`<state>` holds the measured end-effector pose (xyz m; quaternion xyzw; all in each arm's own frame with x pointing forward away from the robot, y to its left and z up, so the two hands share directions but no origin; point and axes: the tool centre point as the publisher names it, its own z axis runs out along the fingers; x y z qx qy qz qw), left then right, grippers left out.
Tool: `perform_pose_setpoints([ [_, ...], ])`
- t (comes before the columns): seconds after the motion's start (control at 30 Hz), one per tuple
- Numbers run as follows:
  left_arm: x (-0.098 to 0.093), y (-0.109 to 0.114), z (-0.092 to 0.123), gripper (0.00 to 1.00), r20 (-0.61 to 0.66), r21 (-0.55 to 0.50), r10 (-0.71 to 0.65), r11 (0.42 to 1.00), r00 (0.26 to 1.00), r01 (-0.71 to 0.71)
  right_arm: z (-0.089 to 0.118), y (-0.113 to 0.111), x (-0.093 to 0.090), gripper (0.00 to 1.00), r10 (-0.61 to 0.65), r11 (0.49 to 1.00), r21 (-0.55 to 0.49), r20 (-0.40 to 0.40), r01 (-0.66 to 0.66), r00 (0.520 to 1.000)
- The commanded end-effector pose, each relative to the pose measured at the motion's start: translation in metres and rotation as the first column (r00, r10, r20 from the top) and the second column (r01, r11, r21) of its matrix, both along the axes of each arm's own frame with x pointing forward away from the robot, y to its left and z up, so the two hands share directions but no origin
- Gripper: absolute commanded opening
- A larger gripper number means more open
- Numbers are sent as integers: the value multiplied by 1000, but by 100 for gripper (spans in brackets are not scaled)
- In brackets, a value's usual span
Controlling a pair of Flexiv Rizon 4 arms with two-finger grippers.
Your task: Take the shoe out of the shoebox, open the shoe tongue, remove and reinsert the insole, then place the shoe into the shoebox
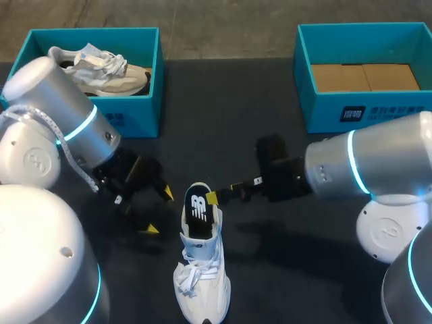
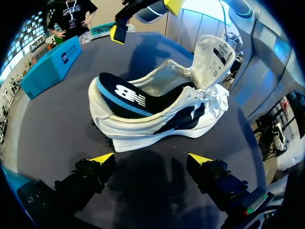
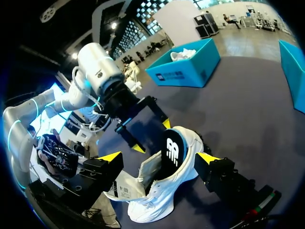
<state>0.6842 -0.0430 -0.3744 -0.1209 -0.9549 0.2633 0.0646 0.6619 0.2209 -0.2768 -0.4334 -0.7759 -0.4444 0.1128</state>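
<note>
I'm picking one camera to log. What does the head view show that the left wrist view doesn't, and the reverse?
Head view only: a second shoe inside the left shoebox, and the right shoebox with its cardboard floor. Left wrist view only: the shoe in side profile and the underside of its raised tongue. Both: that shoe, its dark insole partly out at the heel, the left gripper and right gripper, both open.
</note>
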Motion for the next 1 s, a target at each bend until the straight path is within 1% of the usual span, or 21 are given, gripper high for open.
perform_pose_setpoints([
  [0.03, 2, 19, 18, 100, -1, 3, -6, 1000, 1000, 6, -4, 7, -6, 100, -145, 977, -149, 53, 151, 988],
  [0.07, 4, 22, 20, 100, 3, 9, -10, 1000, 1000, 10, -4, 7, -7, 100, -152, 976, -151, 53, 159, 987],
  [0.13, 7, 28, 24, 100, 4, 21, -24, 999, 1000, 24, -3, 7, -9, 99, -196, 959, -198, 48, 202, 979],
  [0.17, 8, 31, 26, 100, 6, 23, -34, 999, 999, 34, -3, 8, -10, 82, -204, 956, -202, 50, 210, 978],
  [0.2, 8, 33, 28, 100, 12, 33, -39, 999, 999, 38, -2, 9, -12, 77, -221, 947, -225, 53, 228, 974],
  [0.27, 9, 41, 32, 100, 7, 29, -70, 997, 998, 69, -2, 11, -13, 76, -253, 931, -257, 59, 259, 966],
  [0.33, 13, 48, 35, 100, 5, 33, -93, 995, 996, 93, -2, 14, -14, 58, -277, 913, -294, 61, 282, 959],
  [0.37, 14, 52, 36, 100, 8, 39, -102, 994, 995, 102, -2, 16, -13, 55, -279, 912, -297, 59, 284, 958],
  [0.43, 18, 57, 38, 100, 6, 51, -100, 994, 995, 100, -2, 20, -13, 55, -294, 892, -342, 59, 296, 954],
  [0.47, 18, 60, 40, 100, 0, 47, -122, 991, 993, 122, -1, 22, -12, 56, -293, 891, -344, 57, 294, 954],
  [0.53, 22, 66, 43, 100, 0, 56, -117, 992, 993, 116, 0, 24, -10, 56, -313, 869, -387, 55, 309, 948],
  [0.6, 23, 71, 45, 100, -4, 61, -136, 989, 991, 136, 0, 26, -8, 58, -309, 866, -403, 36, 297, 950],
  [0.63, 25, 74, 46, 100, -4, 71, -136, 988, 991, 136, 0, 27, -7, 60, -325, 849, -428, 40, 310, 945],
  [0.7, 27, 78, 48, 100, -2, 80, -146, 986, 989, 145, 0, 30, -6, 57, -321, 849, -431, 39, 305, 946],
  [0.73, 28, 79, 48, 100, -1, 91, -140, 986, 990, 139, 0, 31, -6, 58, -330, 834, -453, 47, 315, 943],
  [0.8, 30, 83, 51, 100, -1, 94, -140, 986, 990, 140, 0, 36, -6, 50, -328, 823, -471, 63, 318, 943],
  [0.83, 31, 85, 52, 100, -2, 94, -139, 986, 990, 139, -1, 39, -7, 49, -328, 811, -489, 75, 322, 942],
  [0.87, 31, 88, 53, 100, 1, 104, -140, 985, 990, 139, -2, 41, -7, 49, -326, 806, -495, 85, 324, 942],
  [0.9, 32, 90, 53, 100, 2, 108, -142, 984, 990, 140, -3, 43, -7, 48, -315, 813, -486, 95, 321, 944],
  [0.93, 34, 91, 54, 100, 2, 111, -140, 984, 990, 139, -4, 44, -8, 47, -319, 804, -496, 103, 327, 942],
  [1.0, 36, 95, 56, 100, 1, 123, -145, 982, 989, 144, -5, 45, -8, 39, -321, 801, -501, 104, 328, 941],
])
